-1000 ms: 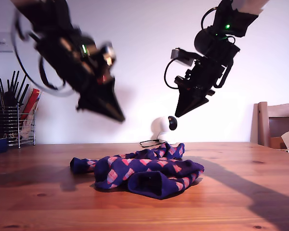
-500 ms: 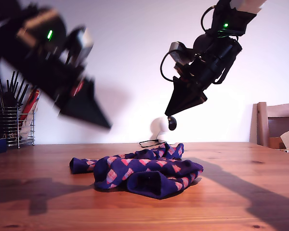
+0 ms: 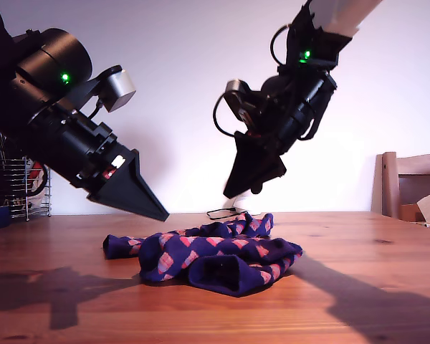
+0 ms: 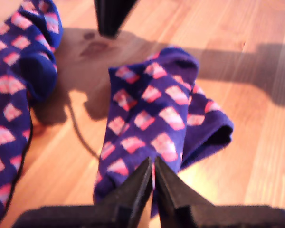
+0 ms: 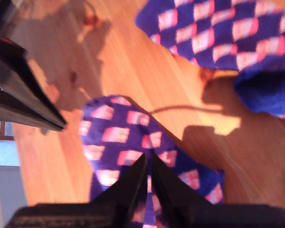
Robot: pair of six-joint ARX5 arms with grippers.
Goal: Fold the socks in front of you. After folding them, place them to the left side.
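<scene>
My first pincer (image 4: 153,167) and my second pincer (image 5: 149,161) are drawn narrow, tips together, holding nothing, each poised above the socks (image 3: 215,254), which lie heaped and unfolded mid-surface (image 3: 358,287) — presumably lining up a pick.

My second gripper (image 5: 149,161) has its dark jaws drawn nearly together, tips almost touching, nothing visible between them. Directly beyond the tips lies a navy-purple sock (image 5: 128,137) with pink-red blocks, on the wooden table (image 5: 133,71). Farther off lies a second sock (image 5: 228,33). Another gripper (image 5: 23,99) hovers beside, jaws closed.
</scene>
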